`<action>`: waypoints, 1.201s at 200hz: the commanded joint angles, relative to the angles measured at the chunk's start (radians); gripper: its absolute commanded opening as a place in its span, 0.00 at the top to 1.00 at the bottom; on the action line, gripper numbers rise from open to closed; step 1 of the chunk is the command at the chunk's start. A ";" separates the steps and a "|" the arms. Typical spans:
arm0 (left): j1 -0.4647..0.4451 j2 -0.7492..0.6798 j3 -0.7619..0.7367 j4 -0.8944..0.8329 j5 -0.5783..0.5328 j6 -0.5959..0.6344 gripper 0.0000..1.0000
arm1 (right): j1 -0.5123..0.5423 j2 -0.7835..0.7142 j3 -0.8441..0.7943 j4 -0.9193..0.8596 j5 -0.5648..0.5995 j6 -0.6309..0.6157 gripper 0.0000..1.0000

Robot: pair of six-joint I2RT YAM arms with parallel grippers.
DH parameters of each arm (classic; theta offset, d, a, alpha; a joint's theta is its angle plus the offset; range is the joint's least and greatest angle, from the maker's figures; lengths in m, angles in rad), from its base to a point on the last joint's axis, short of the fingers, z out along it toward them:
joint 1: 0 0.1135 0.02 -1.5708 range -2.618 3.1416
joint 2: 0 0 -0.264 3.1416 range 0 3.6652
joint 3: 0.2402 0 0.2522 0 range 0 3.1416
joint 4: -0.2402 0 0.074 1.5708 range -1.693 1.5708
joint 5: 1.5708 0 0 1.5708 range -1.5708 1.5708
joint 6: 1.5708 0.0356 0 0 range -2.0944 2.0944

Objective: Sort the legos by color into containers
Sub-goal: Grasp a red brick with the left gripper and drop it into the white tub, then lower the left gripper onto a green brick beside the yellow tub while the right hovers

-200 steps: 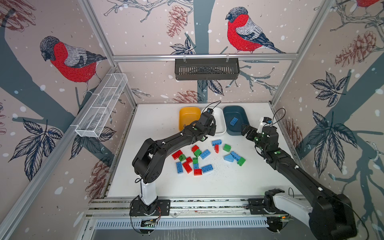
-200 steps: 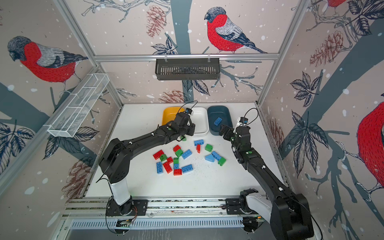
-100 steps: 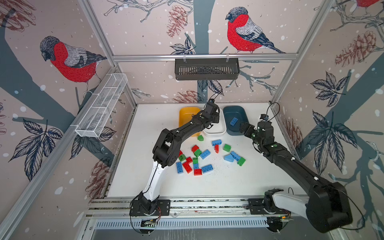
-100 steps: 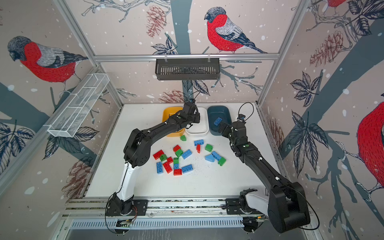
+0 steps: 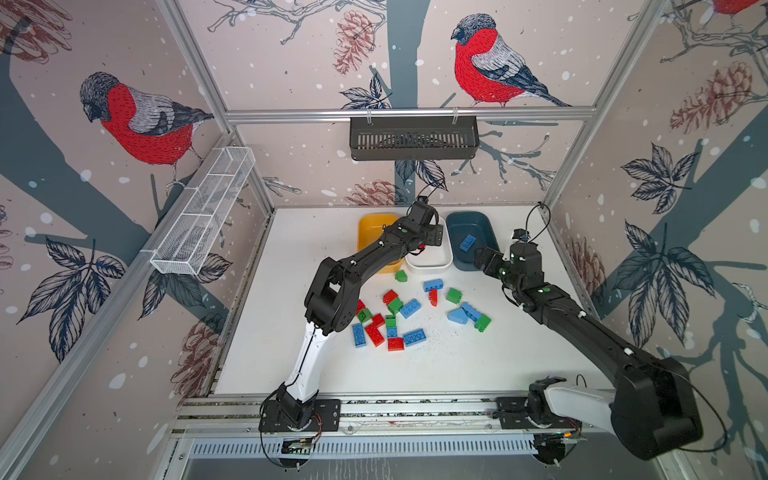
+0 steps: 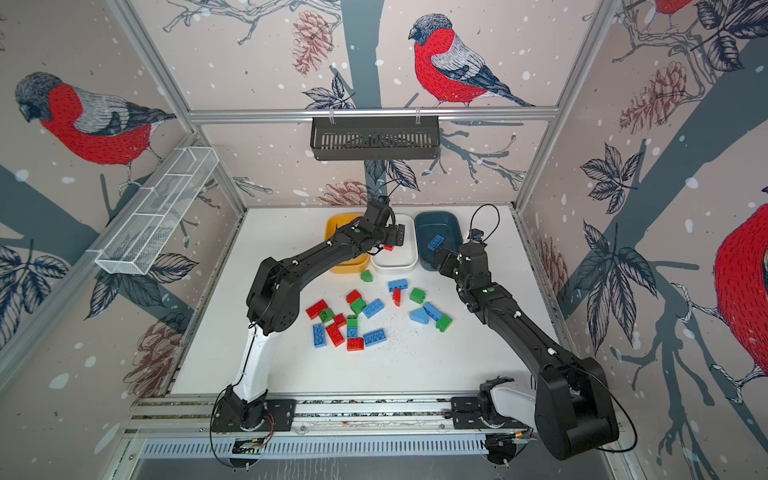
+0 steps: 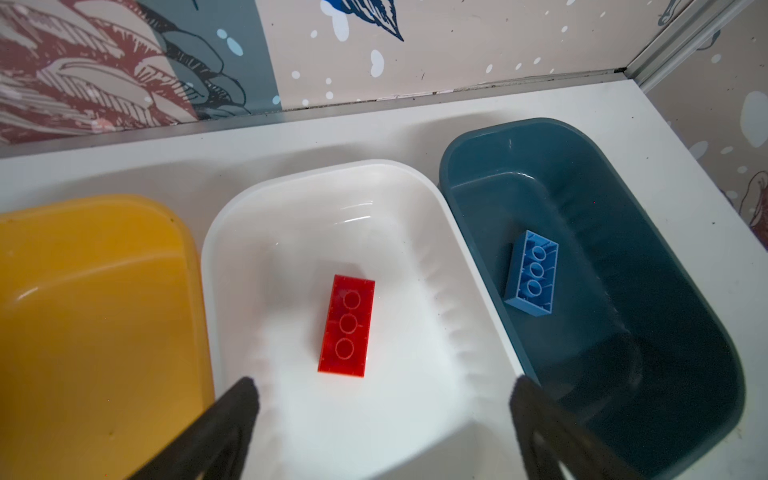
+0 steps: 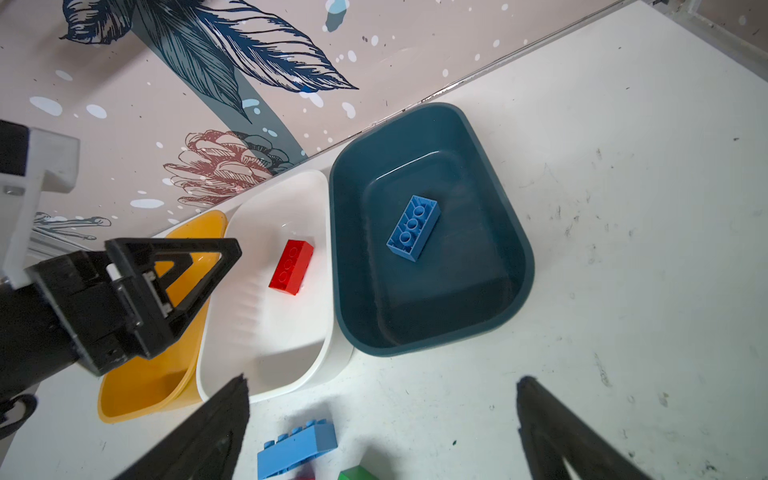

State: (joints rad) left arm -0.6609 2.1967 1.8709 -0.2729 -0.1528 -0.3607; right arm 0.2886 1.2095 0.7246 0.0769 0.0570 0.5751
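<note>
Both released, I see: left end effector (image 7: 382, 386) over white tub (image 7: 332, 170) with red brick (image 7: 347, 326), right end effector (image 8: 384, 382) by teal tub (image 8: 494, 208) with blue brick (image 8: 413, 227).

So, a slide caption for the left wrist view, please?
Left fingers open over white tub with one red brick; blue brick in teal tub.

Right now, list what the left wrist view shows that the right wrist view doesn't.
Left wrist only: the yellow tub, its inside with no arm across it. Right wrist only: the open right claw, a loose blue lego and a green lego on the table. Both: the left claw, a red lego in the white tub, a blue lego in the teal tub.
</note>
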 commanded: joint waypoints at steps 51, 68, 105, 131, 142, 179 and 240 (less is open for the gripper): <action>-0.023 -0.292 -0.410 0.078 -0.085 -0.131 0.03 | 0.066 0.030 0.025 0.052 -0.045 -0.084 0.00; -0.023 -0.341 -0.497 0.077 -0.098 -0.206 0.03 | 0.079 0.039 0.041 0.051 -0.046 -0.086 0.01; -0.041 -0.400 -0.628 0.099 -0.127 -0.263 0.03 | 0.116 0.063 0.035 0.112 -0.129 -0.137 0.01; -0.049 -0.377 -0.636 0.037 -0.221 -0.336 0.03 | 0.156 0.070 0.039 0.116 -0.167 -0.204 0.02; -0.049 -0.359 -0.638 0.041 -0.230 -0.343 0.04 | 0.171 0.076 0.042 0.111 -0.159 -0.214 0.02; -0.049 -0.290 -0.589 0.045 -0.211 -0.331 0.14 | 0.193 0.098 0.056 0.106 -0.118 -0.190 0.01; -0.056 -0.224 -0.565 0.065 -0.233 -0.329 0.23 | 0.200 0.090 0.056 0.112 -0.074 -0.188 0.01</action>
State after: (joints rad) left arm -0.7136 1.9495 1.2861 -0.2142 -0.3485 -0.6827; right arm 0.4870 1.3083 0.7738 0.1658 -0.0460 0.3908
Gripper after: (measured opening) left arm 0.767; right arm 0.988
